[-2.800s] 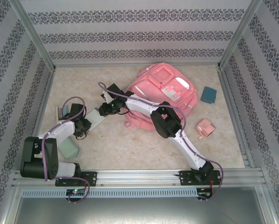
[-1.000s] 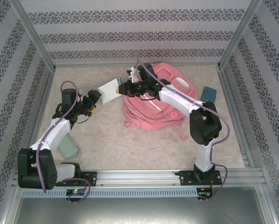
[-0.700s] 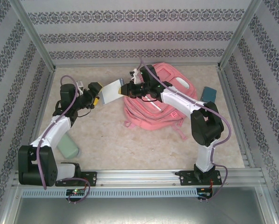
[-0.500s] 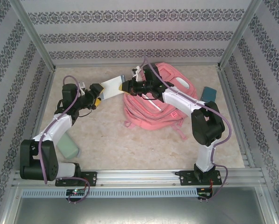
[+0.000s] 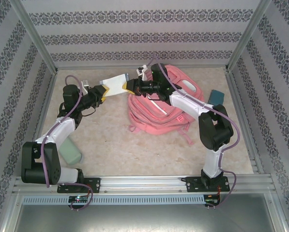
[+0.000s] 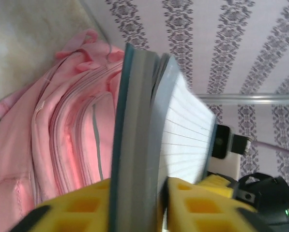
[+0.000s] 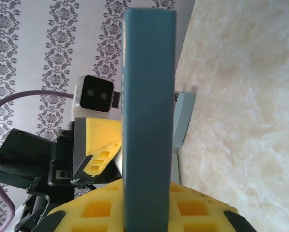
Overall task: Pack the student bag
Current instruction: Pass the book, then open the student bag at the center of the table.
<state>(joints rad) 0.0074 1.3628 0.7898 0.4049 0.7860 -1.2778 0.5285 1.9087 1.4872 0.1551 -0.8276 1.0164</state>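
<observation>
The left hand (image 5: pixel 101 91) has its yellow pads closed against both faces of 1 notebook (image 5: pixel 114 86), gripping the 9 o'clock end. The left wrist view shows the lined pages fanning slightly above the pads. The right hand (image 5: pixel 131 86) is closed more narrowly on the opposite, 3 o'clock end, its pads flanking the teal cover edge. So the 2 hands share the notebook, which hangs in the air above the counter (image 5: pixel 110 145). Its long axis runs roughly 9 to 3 o'clock, between the wrists.

The student bag (image 5: pixel 168 108) lies on the counter at about 4 o'clock from both hands. Its near edge sits almost under the right hand, making the right arm plainly the nearer one. The bag seems to stretch from about 8 to 2 o'clock, pink straps trailing toward 6. Whether a compartment mouth faces the notebook I cannot tell. My judgement is that the coming move turns on setting the notebook down flat on the counter beside the bag, with both hands letting go.

Counted: 2 hands, 1 notebook, 1 bag, 1 teal flat item (image 5: pixel 215 98) at the bag's 3 o'clock, and 1 pale green object (image 5: pixel 70 153) beside the left arm.
</observation>
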